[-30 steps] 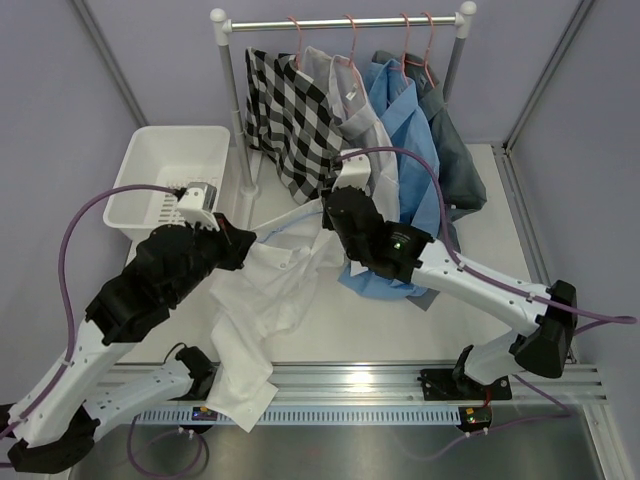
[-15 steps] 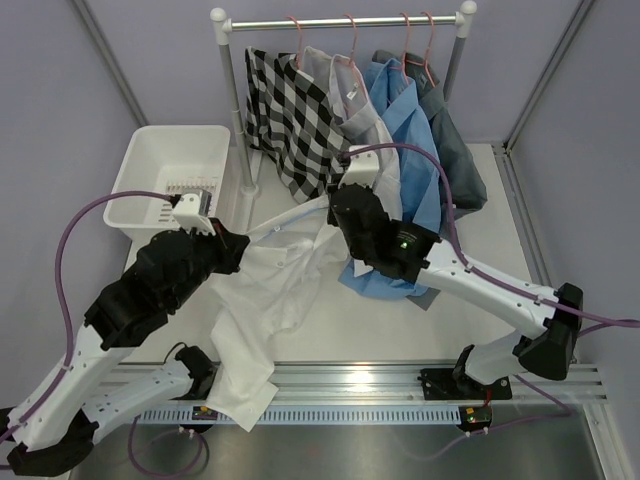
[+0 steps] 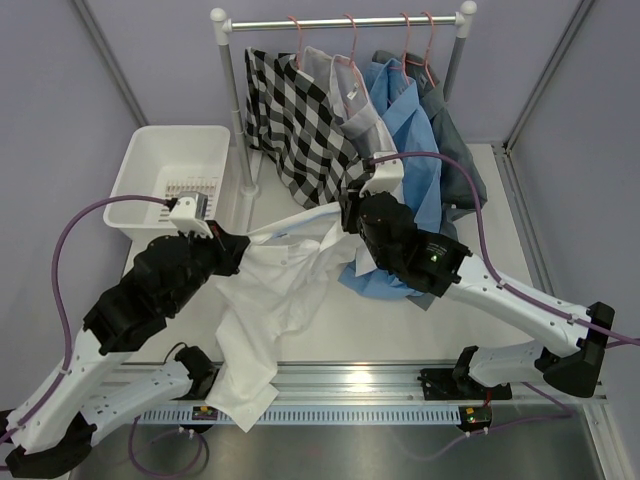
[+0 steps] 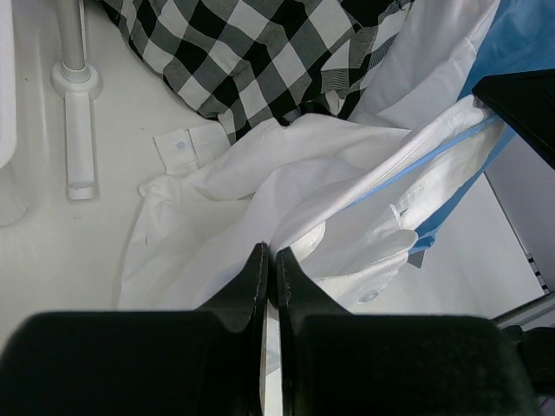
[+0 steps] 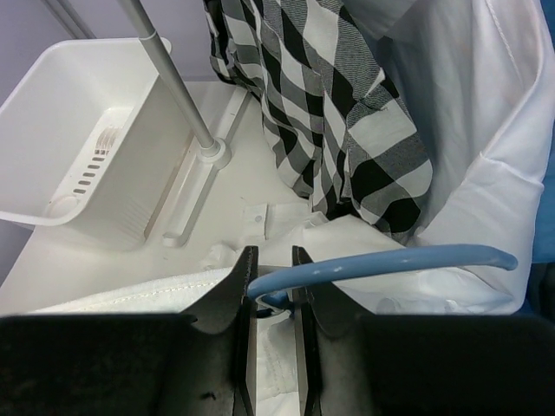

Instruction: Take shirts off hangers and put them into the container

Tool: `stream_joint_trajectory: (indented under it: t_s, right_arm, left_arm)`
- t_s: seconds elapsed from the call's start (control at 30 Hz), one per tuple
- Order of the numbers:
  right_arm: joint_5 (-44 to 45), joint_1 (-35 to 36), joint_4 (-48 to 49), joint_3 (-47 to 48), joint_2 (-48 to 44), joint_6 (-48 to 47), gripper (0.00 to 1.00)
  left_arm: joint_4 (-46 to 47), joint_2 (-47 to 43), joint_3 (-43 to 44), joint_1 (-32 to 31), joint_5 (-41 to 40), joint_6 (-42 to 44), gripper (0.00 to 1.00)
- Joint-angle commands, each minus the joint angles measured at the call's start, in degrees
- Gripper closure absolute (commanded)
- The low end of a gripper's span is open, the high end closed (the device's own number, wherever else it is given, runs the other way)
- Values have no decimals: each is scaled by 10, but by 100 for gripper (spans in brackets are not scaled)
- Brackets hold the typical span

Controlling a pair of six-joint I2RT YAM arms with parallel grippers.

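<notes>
The white shirt is held up over the bench, draping from the left gripper, which is pinched tight on a fold of it. The container sits left of that gripper. The light blue hanger is clamped in the narrow right gripper.

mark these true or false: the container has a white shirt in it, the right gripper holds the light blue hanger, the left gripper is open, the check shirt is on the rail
1. The container holds a white shirt. False: no shirt shows in the container; the white shirt is held up over the table.
2. The right gripper holds the light blue hanger. True: the right gripper is shut on the light blue hanger.
3. The left gripper is open. False: the left gripper is shut on a fold of the white shirt.
4. The check shirt is on the rail. True: the check shirt hangs from the rail.
</notes>
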Motion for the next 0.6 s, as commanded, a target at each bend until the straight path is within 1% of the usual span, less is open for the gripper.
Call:
stream_joint_trajectory:
  t_s: [0.0, 0.07, 0.27, 0.43, 0.57]
  right_arm:
    - [153, -22, -50, 32, -26, -4, 100]
    - [142, -23, -40, 21, -41, -1, 100]
    - [154, -30, -44, 23, -66, -7, 100]
    - [120, -30, -28, 19, -88, -3, 100]
    - [144, -32, -49, 41, -94, -12, 100]
  left_arm:
    - [-51, -35, -9, 9, -83, 26, 100]
    - [-57, -49, -17, 9, -111, 27, 100]
    - [-80, -92, -43, 9, -137, 23, 100]
    - [-80, -71, -54, 9, -145, 16, 100]
    - [-80, -66, -57, 9, -165, 19, 100]
